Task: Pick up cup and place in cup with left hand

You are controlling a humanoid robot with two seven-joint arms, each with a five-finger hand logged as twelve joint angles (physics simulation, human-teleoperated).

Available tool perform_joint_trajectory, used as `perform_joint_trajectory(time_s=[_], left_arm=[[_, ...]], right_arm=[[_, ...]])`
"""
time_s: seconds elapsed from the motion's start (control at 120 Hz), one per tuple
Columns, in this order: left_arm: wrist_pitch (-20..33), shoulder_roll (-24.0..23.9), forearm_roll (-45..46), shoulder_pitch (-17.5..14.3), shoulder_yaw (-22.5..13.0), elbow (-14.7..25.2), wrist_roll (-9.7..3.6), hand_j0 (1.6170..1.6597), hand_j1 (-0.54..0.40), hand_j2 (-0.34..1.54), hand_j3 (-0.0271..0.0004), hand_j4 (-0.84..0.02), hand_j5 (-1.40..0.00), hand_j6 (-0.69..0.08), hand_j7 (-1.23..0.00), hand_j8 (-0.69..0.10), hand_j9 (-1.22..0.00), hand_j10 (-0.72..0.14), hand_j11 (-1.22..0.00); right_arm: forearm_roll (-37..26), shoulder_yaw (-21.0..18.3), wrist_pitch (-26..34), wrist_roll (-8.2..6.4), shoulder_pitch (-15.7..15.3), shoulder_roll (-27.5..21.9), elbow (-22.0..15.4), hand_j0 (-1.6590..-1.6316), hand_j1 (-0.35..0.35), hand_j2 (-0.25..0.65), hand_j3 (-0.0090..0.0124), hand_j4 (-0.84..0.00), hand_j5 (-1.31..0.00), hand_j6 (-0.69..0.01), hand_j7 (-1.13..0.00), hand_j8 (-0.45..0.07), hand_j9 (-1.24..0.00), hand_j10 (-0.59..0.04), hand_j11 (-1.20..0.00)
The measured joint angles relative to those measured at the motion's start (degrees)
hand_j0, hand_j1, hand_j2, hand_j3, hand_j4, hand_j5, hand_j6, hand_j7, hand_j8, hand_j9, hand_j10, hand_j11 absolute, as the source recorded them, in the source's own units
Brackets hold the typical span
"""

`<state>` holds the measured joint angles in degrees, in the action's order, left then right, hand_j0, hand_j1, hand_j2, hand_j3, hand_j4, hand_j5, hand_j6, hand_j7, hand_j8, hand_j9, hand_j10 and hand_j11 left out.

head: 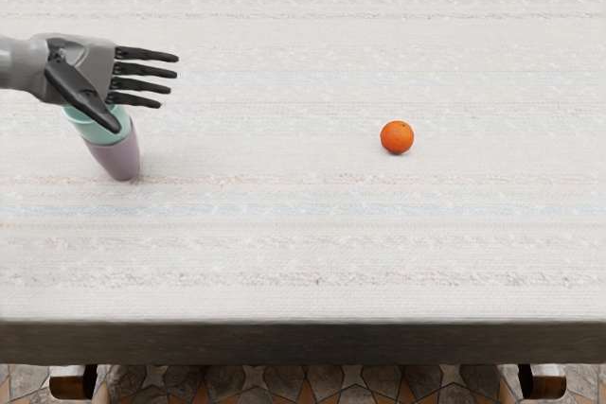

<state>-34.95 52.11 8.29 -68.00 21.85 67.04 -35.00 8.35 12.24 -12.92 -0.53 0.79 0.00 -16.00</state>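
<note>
Purple cup (119, 159) holds teal cup (98, 134) under left hand (83, 65).

The grey-and-black left hand (145, 103), fingers extended, is over a mint-green cup (86, 124) inside a mauve cup (118, 157); a round orange (397, 137) lies apart.

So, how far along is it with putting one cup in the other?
Nearly finished, it seems: the teal cup already sits inside the purple cup. Nothing looks gripped; the left hand is at the cups, fingers straight. Probably only moving the hand clear is left.
</note>
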Motion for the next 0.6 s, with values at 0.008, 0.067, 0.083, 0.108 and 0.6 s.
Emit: perform_joint_trajectory(time_s=[0.008,0.067,0.083,0.108,0.6], left_arm=[[-0.01,0.21,0.28,0.07,-0.01,0.01,0.00,1.6581,0.342,0.00,0.0000,-0.006,-0.01,-0.006,-0.01,-0.006,-0.01,-0.006,-0.01],[-0.03,1.54,1.74,2.11,-0.03,0.05,0.00,1.6581,0.343,0.00,0.0000,-0.005,-0.01,-0.005,-0.01,-0.005,-0.01,-0.005,-0.01],[-0.03,2.50,2.05,3.39,-0.02,0.06,0.00,1.6581,0.343,0.00,0.0000,-0.006,-0.01,-0.006,-0.01,-0.005,-0.01,-0.005,-0.01],[-0.06,4.14,2.60,4.66,-0.02,0.07,0.00,1.6581,0.344,0.00,0.0000,-0.005,-0.01,-0.005,-0.01,-0.005,-0.01,-0.004,-0.01],[-0.11,10.65,9.82,7.64,-0.01,-0.06,0.00,1.6581,0.346,0.00,0.0000,0.000,0.00,0.001,0.00,0.000,0.00,-0.004,0.00]], right_arm=[[0.00,0.00,0.00,0.00,0.00,0.00,0.00,-1.6581,-0.349,0.000,0.0000,0.000,0.00,0.001,0.00,0.000,0.00,0.000,0.00],[0.00,-0.01,0.00,0.00,0.00,0.00,0.00,-1.6581,-0.349,0.000,0.0000,0.000,0.00,0.001,0.00,0.001,0.00,0.000,0.00],[0.00,-0.01,0.00,0.00,0.00,0.00,0.00,-1.6581,-0.349,0.000,0.0000,0.000,0.00,0.001,0.00,0.001,0.00,0.001,0.00],[0.00,-0.01,0.00,0.00,0.00,0.00,0.00,-1.6581,-0.349,0.000,0.0000,0.000,0.00,0.001,0.00,0.001,0.00,0.000,0.00],[0.00,-0.01,0.00,0.00,0.00,0.00,0.00,-1.6581,-0.349,0.000,0.0000,0.000,0.00,0.001,0.00,0.001,0.00,0.000,0.00]])
